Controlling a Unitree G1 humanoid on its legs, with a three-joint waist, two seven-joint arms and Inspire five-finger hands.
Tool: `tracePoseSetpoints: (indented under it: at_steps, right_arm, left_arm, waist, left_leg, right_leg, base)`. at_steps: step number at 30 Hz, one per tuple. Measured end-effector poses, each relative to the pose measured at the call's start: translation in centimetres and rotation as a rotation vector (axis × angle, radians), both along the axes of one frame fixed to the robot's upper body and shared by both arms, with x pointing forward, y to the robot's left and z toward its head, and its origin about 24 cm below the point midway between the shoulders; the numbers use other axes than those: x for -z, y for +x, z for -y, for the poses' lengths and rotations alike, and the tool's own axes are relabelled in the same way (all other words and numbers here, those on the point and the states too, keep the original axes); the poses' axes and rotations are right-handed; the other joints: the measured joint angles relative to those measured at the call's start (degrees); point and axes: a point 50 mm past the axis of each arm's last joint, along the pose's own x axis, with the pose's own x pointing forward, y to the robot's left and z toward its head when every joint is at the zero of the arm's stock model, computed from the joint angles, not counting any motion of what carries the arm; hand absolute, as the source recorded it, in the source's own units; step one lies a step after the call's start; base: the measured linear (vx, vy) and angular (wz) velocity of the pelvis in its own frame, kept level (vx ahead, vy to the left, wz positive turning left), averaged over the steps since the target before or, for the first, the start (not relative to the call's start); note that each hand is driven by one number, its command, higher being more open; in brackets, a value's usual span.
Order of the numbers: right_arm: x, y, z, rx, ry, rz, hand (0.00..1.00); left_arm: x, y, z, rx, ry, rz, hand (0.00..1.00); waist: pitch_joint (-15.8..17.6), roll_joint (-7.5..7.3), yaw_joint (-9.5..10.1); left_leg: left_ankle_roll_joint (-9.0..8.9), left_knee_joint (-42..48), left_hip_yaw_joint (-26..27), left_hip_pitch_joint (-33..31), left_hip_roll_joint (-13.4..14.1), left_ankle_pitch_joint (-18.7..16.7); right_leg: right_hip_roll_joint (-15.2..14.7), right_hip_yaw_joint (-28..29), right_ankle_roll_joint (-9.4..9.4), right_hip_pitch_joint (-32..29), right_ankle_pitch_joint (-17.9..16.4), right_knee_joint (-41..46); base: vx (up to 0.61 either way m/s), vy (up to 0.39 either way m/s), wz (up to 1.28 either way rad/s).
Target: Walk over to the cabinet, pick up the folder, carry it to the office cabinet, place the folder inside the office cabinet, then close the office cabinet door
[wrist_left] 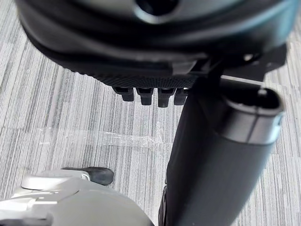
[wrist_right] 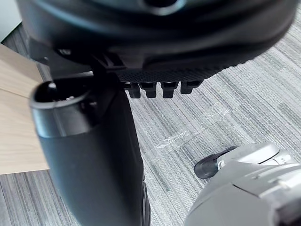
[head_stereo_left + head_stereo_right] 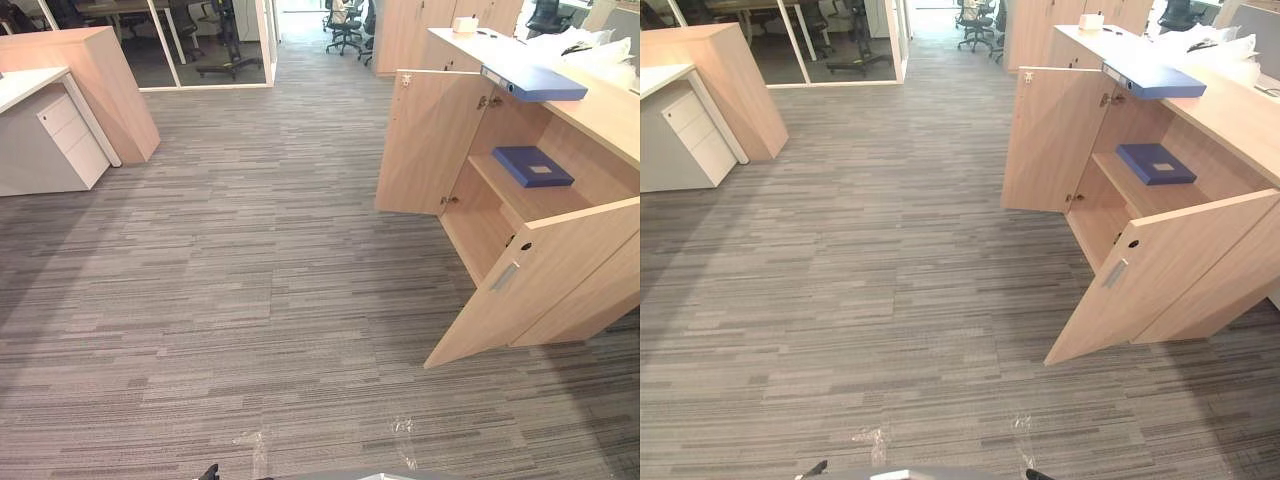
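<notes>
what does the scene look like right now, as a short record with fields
cabinet: at the robot's right
doors: both swung open
blue folder: lying on the cabinet top, at its front edge
dark blue folder: flat on the inner shelf
left hand: holds nothing, over the carpet
right hand: holds nothing, over the carpet
task stage: no folder picked up yet

Grey striped carpet (image 3: 250,260), white drawer unit (image 3: 62,140) far left, wooden partition (image 3: 105,85) just beside it, glass wall (image 3: 205,40) beyond, office chairs (image 3: 345,25) further off, tape marks (image 3: 256,448) on near floor.
</notes>
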Motion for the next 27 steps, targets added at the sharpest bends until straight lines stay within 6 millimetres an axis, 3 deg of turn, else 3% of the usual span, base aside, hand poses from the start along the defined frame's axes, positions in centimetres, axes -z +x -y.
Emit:
tracePoseSetpoints:
  at_steps: [9,27]
  right_arm:
    - [-0.1,1.8,-0.2,-0.014,0.016,0.048,1.00]
    - [-0.2,1.9,-0.2,-0.006,0.011,0.056,1.00]
  left_arm:
    - [0.0,0.5,0.1,-0.059,-0.054,0.037,1.00]
    - [-0.1,0.8,0.0,0.033,-0.003,0.037,1.00]
  waist:
    - [1.57,-0.03,0.00]
    - [1.59,-0.09,-0.09]
  left_leg:
    - [-0.61,-0.47,0.45,1.43,0.10,-0.04]
    - [-0.57,-0.95,0.73,1.66,0.20,-0.02]
  right_leg:
    - [0.05,-0.10,0.91,1.63,0.12,-1.10]
    - [0.16,-0.22,0.87,1.66,0.15,-1.31]
  base:
    - [-0.01,-0.002,0.00]
    - [-0.01,-0.001,0.00]
